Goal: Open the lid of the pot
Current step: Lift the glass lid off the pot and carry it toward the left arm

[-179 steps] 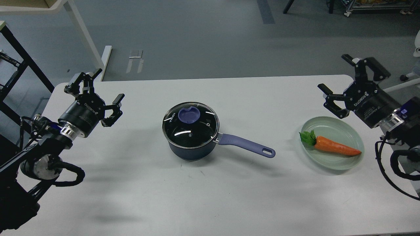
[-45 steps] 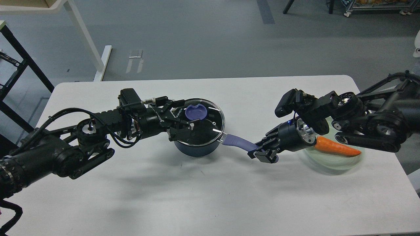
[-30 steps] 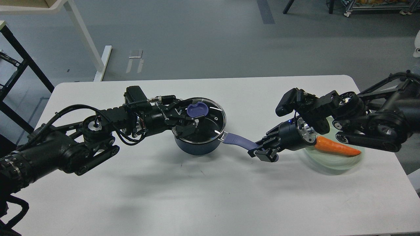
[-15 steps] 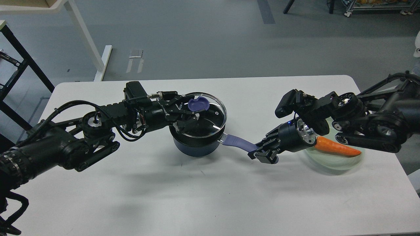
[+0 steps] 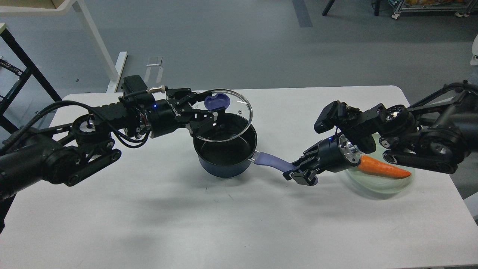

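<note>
A dark blue pot (image 5: 227,153) with a purple handle (image 5: 269,160) stands on the white table (image 5: 224,224) at the middle. Its inside shows black and empty. My left gripper (image 5: 213,108) is shut on the purple knob (image 5: 216,101) of the glass lid (image 5: 227,116). It holds the lid tilted above the pot's far left rim, clear of the pot. My right gripper (image 5: 298,172) is shut on the far end of the pot's handle, low over the table.
A pale green plate (image 5: 381,183) with an orange carrot (image 5: 381,167) lies at the right, partly behind my right arm. A black frame (image 5: 18,63) and a white table leg (image 5: 97,41) stand beyond the far left corner.
My left gripper has lifted the lid off the pot and carried it up and to the left, so the pot's inside now shows. The right gripper has held still on the handle.
</note>
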Action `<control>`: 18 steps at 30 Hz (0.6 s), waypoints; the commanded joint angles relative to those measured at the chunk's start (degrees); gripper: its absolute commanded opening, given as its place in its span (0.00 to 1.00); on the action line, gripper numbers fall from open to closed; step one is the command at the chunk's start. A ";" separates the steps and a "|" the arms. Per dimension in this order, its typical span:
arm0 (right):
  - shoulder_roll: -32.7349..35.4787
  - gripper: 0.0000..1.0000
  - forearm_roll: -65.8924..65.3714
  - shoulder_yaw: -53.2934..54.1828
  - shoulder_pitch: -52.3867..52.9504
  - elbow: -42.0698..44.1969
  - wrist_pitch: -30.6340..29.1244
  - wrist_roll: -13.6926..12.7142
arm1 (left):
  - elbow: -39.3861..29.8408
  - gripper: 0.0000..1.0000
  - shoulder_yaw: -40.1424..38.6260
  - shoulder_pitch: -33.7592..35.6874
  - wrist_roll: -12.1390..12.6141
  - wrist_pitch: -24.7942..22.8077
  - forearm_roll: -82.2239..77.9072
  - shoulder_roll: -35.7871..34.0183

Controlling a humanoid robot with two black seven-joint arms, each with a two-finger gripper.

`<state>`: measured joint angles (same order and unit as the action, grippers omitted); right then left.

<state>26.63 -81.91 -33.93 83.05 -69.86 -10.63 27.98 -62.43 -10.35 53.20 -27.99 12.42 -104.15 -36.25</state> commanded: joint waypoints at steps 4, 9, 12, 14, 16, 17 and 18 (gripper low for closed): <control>-0.09 0.34 0.00 0.00 0.01 -0.01 -0.01 0.02 | -4.80 0.34 4.28 -2.74 -0.01 0.67 0.62 -11.90; 0.00 0.34 0.00 0.09 0.01 -0.10 -0.01 0.02 | -4.63 0.35 6.66 -7.13 -0.01 5.84 0.62 -15.95; 0.00 0.34 0.08 0.09 0.01 -0.19 -0.01 0.02 | -3.40 0.35 7.98 -8.63 -0.01 8.14 0.53 -16.04; -0.09 0.34 0.08 0.09 0.01 -0.19 -0.01 0.02 | -1.74 0.35 9.46 -10.21 -0.01 9.37 0.53 -15.96; -0.09 0.34 0.00 0.09 0.01 -0.19 -0.01 0.02 | -0.15 0.35 10.26 -11.62 -0.01 11.47 0.71 -15.78; -0.09 0.34 0.08 0.09 0.01 -0.19 -0.01 0.02 | 0.90 0.35 10.44 -12.23 -0.01 12.61 0.71 -15.69; -0.09 0.34 0.08 0.09 0.01 -0.19 -0.01 0.02 | 1.87 0.35 10.70 -12.94 -0.01 13.41 0.79 -15.69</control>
<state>26.59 -81.84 -33.82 83.05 -70.05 -10.64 28.01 -63.05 -0.47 42.08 -28.01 23.30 -103.55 -52.15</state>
